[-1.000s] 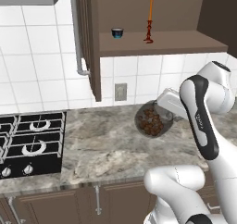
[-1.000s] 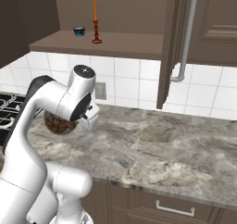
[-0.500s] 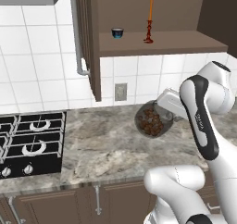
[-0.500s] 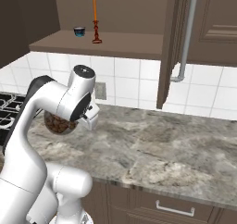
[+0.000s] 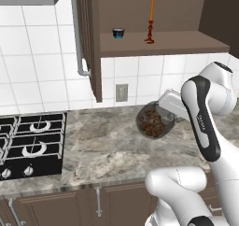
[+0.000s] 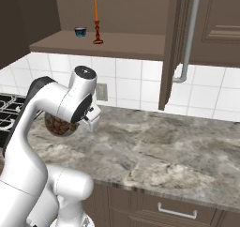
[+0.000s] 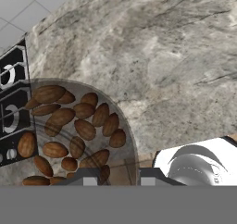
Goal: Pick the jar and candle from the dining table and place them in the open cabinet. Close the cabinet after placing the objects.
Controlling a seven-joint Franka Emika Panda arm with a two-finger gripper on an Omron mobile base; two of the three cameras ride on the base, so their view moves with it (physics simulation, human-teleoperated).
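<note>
Holding: gripper clamped on the jar, lifted above the marble counter.
Jar contents: almonds, told apart in the hand view; brown lumps from the base.
Candle: upright on the open cabinet shelf, near a blue cup.
Gas hob: left of the jar.
Cabinet door: edge-on in the right base view.

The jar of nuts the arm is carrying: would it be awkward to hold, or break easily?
The jar looks like clear glass, so it is probably breakable and smooth under the gripper. Its round belly suggests it could roll if laid sideways. Packed with brown nuts, it is likely fairly heavy for its size.
</note>
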